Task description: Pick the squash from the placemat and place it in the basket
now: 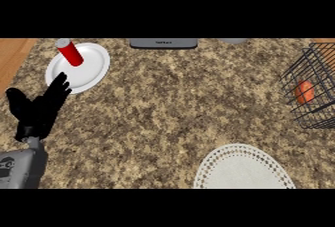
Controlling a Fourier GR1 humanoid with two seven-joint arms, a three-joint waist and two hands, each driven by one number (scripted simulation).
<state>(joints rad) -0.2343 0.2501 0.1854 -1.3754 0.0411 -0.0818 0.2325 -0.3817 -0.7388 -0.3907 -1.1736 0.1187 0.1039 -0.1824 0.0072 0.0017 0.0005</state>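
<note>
Even soft light, faint shadows (no glare)

Speckled brown granite counter (177, 106), wooden strip (13, 57) at left.

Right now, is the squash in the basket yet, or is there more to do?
It looks done: an orange squash sits inside the wire basket, and the white placemat has nothing on it. The left hand rests open by the plate and holds nothing. The right hand is out of view. Nothing seems left.
</note>
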